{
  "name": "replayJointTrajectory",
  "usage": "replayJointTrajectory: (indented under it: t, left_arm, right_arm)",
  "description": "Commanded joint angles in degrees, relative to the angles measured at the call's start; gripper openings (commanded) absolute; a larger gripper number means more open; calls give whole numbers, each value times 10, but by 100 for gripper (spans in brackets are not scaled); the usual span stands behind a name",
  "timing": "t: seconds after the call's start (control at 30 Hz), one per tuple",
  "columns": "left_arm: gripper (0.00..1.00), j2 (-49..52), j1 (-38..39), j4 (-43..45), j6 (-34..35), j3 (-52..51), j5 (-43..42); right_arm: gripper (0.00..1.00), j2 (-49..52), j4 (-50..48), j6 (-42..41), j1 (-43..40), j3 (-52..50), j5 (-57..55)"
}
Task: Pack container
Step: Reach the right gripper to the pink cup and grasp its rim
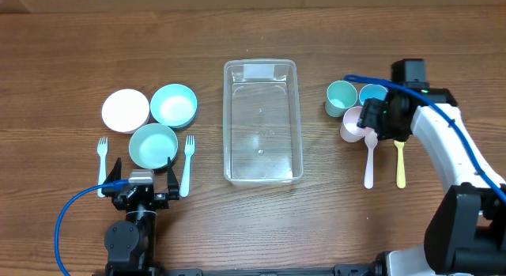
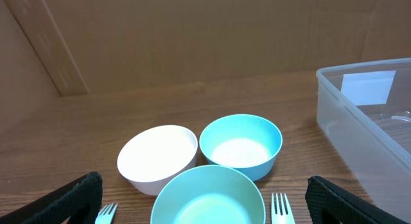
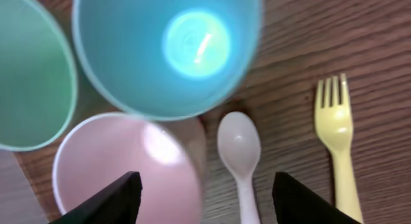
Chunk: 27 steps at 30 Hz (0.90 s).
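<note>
The container (image 1: pixel 262 122), a clear rectangular tub, sits at the table's middle with nothing in it; its left wall (image 2: pixel 366 121) shows in the left wrist view. My right gripper (image 1: pixel 367 124) hangs open just above a pink cup (image 3: pixel 122 166) and a pale pink spoon (image 3: pixel 239 153). One finger (image 3: pixel 109 201) is over the cup's inside, the other (image 3: pixel 308 201) is right of the spoon; nothing is gripped. My left gripper (image 2: pixel 205 203) stands wide open at the near edge, in front of a teal bowl (image 2: pixel 209 195).
A white bowl (image 1: pixel 126 110) and a second teal bowl (image 1: pixel 174 104) lie left of the tub. Two pale forks (image 1: pixel 102 153) (image 1: pixel 187 161) flank the near bowl. A green cup (image 1: pixel 341 96), a blue cup (image 1: pixel 372 94) and a yellow fork (image 1: pixel 400 161) are at the right.
</note>
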State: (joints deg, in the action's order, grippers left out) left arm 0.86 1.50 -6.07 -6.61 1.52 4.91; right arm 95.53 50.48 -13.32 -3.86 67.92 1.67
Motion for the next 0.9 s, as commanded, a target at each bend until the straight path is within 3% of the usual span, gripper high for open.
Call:
replayJointTrajectory:
  t: [0.0, 0.17, 0.47, 0.5, 0.57, 0.67, 0.87]
  left_arm:
    - [100, -5, 0, 1, -11, -3, -7]
    - [100, -5, 0, 1, -11, -3, -7]
    - [100, -5, 0, 1, -11, -3, -7]
    - [100, -5, 0, 1, -11, -3, -7]
    - [100, -5, 0, 1, -11, -3, -7]
    - [100, -5, 0, 1, -11, -3, -7]
    - [100, -5, 0, 1, -11, -3, -7]
  right_arm:
    - [67, -3, -8, -4, -13, -2, 21]
    - [67, -3, -19, -2, -9, -3, 36]
    - [57, -2, -88, -4, -9, -72, 36]
    - [52, -2, -88, -4, -9, -72, 36]
    - [30, -3, -89, -4, -9, -71, 36]
    - [16, -3, -89, -4, -9, -71, 36]
    - [4, -3, -70, -4, -9, -55, 36]
